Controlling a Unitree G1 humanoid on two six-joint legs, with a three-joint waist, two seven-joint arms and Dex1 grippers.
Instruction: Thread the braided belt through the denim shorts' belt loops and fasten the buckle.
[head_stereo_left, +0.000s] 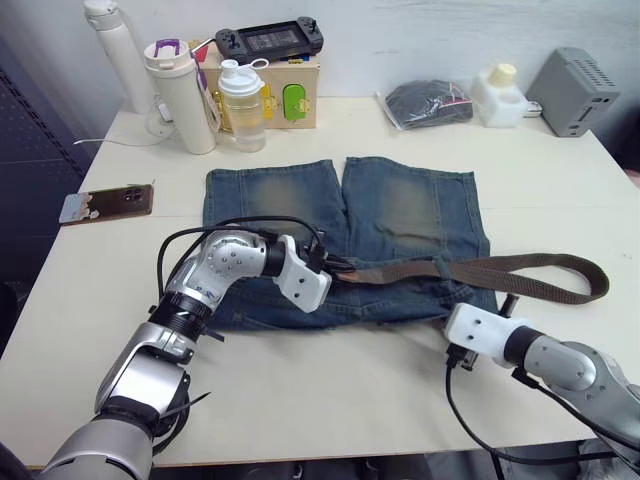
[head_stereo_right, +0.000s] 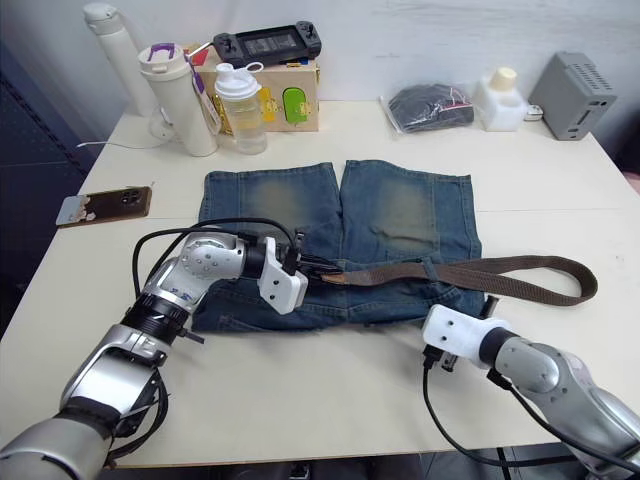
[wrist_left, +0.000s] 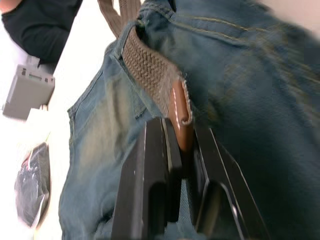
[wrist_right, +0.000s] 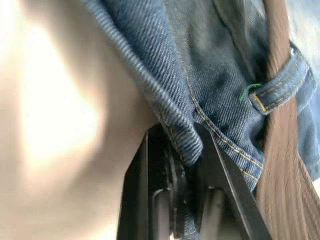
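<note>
The denim shorts (head_stereo_left: 345, 235) lie flat on the desk (head_stereo_left: 560, 200), waistband nearest the robot. The braided belt (head_stereo_left: 540, 275) runs along that waistband, under a belt loop (wrist_right: 280, 87), and loops off past the shorts' right side. The left pincer (wrist_left: 182, 165) pinches the belt's tan tip. The right pincer (wrist_right: 182, 165) pinches the shorts' edge.

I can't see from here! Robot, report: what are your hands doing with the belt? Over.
Left gripper shut on braided belt tip, over the denim shorts. Right gripper shut on shorts' waistband edge. Belt through one belt loop. Nothing blocking.
</note>
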